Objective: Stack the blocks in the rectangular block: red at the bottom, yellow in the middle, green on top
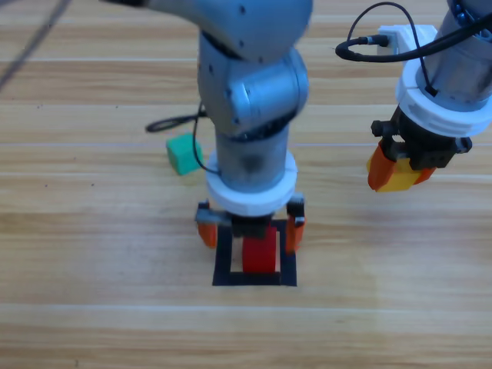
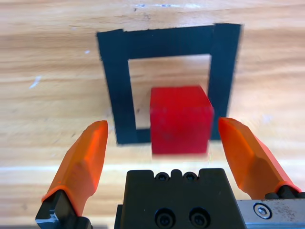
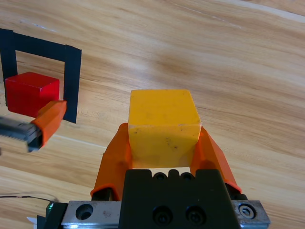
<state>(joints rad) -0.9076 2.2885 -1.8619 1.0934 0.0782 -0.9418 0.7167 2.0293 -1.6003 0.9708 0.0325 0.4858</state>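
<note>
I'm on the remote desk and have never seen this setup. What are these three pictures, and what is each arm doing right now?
These are two grey robot arms at a wooden table, each ending in an orange two-jawed pincer. One picture looks down from above; the other two come from cameras on each wrist, looking along that arm's jaws.

The left pincer is over the black tape outline, its jaws open on either side of the red cube, which sits on the table inside the outline, against its near edge in the left wrist view.

The right pincer hangs off to the right, shut on the yellow cube.

The green cube lies on the table behind the left arm, outside the outline.
</note>
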